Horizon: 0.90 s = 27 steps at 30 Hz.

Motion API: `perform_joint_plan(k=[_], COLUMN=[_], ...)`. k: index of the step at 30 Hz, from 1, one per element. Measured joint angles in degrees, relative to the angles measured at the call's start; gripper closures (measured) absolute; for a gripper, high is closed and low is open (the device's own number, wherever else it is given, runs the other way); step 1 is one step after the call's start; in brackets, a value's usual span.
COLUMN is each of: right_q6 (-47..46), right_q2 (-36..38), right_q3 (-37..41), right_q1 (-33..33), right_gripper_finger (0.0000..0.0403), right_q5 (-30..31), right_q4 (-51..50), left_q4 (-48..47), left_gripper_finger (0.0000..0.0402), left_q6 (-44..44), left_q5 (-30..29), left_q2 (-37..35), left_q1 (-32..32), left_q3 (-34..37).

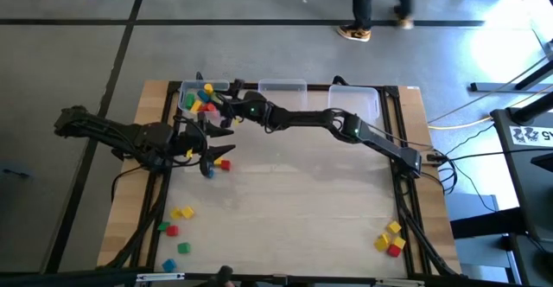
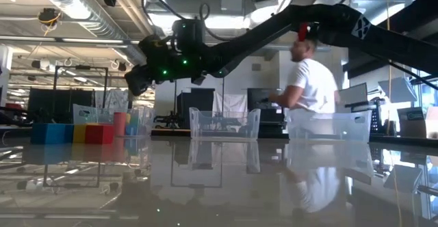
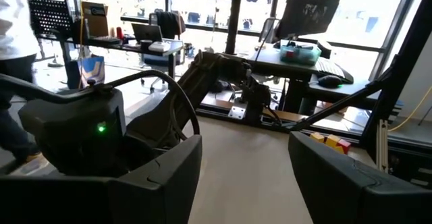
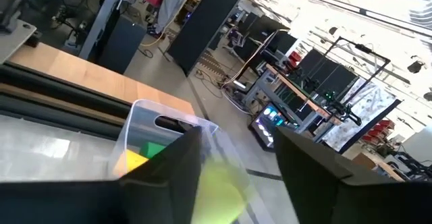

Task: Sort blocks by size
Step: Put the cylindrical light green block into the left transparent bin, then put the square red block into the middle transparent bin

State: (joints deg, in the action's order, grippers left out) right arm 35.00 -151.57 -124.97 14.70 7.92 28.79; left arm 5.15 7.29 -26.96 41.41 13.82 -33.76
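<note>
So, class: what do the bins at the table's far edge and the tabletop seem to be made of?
Bins: apparently clear, glossy plastic, since the room shows through their walls. Tabletop: pale wood by its grain, probably with a smooth finish, since it mirrors the bins in the low view.

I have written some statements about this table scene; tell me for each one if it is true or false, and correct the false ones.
1. Three clear bins stand along the far edge of the table. True: left bin, middle bin, right bin.
2. The middle bin is full of blocks. False: it looks empty; only the left bin holds blocks.
3. The right gripper is over the left bin. True.
4. A group of yellow and red blocks lies at the table's near right corner. True.
5. The left gripper reaches over the right bin. False: it is on the table's left side, beside a small red block.
</note>
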Motion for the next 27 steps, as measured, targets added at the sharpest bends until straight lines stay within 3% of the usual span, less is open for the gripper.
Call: perform_joint_plan(k=[5,8,15,18,27], right_q6=[0.0,0.6,10.3,11.1,13.0], right_q2=[0.0,1.7,11.7,15.0,26.4], right_q3=[0.0,0.0,-0.1,-0.1,0.0], right_q1=[-0.1,-0.4,-1.4,-1.4,-2.6], right_gripper_finger=[0.0162,0.0141,0.0126,0.0125,0.0125], right_q5=[3.3,4.0,6.9,10.8,12.0], right_q4=[-0.4,-5.9,-28.3,-39.0,-65.9], left_q4=[0.0,-0.2,-0.2,1.0,0.7], left_gripper_finger=[0.0183,0.0183,0.0183,0.0183,0.0183], left_q6=[0.1,0.1,-0.3,-0.3,1.5], left_q5=[0.0,0.0,0.0,0.0,0.0], left_q2=[0.0,0.0,0.0,0.0,0.0], left_q1=[0.0,0.0,0.0,0.0,0.2], left_q3=[0.0,0.0,0.0,0.0,0.0])
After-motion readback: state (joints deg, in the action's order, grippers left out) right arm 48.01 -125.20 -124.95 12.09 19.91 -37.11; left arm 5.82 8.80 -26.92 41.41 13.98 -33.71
